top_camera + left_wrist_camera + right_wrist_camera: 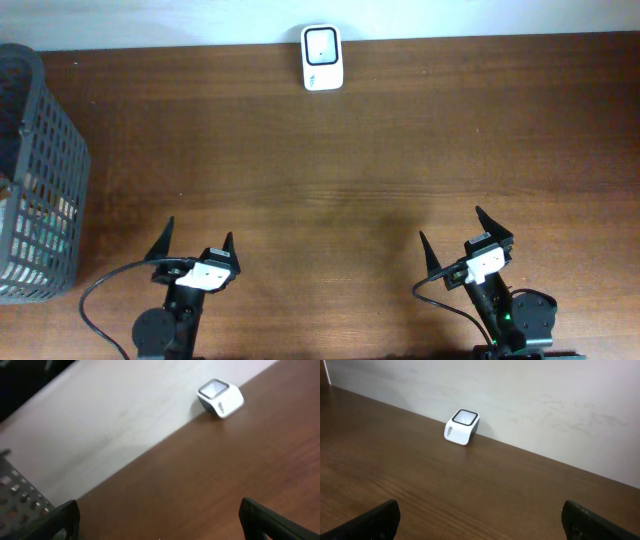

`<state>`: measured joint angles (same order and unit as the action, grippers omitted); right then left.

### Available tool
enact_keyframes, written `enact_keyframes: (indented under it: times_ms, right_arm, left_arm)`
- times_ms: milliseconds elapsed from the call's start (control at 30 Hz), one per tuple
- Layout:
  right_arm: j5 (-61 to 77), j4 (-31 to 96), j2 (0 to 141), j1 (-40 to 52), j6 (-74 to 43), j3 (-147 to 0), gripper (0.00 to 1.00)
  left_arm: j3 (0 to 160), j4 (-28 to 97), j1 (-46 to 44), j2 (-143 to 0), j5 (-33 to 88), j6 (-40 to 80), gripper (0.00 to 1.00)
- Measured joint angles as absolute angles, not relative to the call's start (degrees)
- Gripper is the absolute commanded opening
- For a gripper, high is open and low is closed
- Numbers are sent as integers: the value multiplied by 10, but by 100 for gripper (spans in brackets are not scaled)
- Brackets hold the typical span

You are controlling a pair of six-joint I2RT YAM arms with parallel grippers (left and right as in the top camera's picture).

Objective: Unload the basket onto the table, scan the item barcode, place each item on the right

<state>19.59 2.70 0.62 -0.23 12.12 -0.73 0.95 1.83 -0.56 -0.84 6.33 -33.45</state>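
Soft, even light fell on the wooden table, and shadows were weak; only a faint darker patch lay on the wood well in front of the white scanner. The wall behind the scanner was bright and slightly washed out. The overhead view was sharp; both wrist views were softer, the left blurriest.

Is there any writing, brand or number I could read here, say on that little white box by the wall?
No text here can be read.
White box: dark print on its side, too blurred to read.
Grey basket: no legible label shows.
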Motion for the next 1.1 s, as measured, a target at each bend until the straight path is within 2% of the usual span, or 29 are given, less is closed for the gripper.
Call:
enact_keyframes:
  times_ms: [200,467,800,1100]
  right_arm:
    - [196,27,6,-2,121,-7,98]
    - [196,27,6,-2,122,-7,98]
    - [198,27,6,-2,122,-7,98]
    - [200,28,6,-2,122,-7,98]
  left_arm:
    - [10,13,-6,-8,80,-296,99]
    - [59,83,-6,-62,90,-208,99]
    - [309,182,-6,-319,125,-187,99]
    - [645,465,-6,-615,162,-178,99]
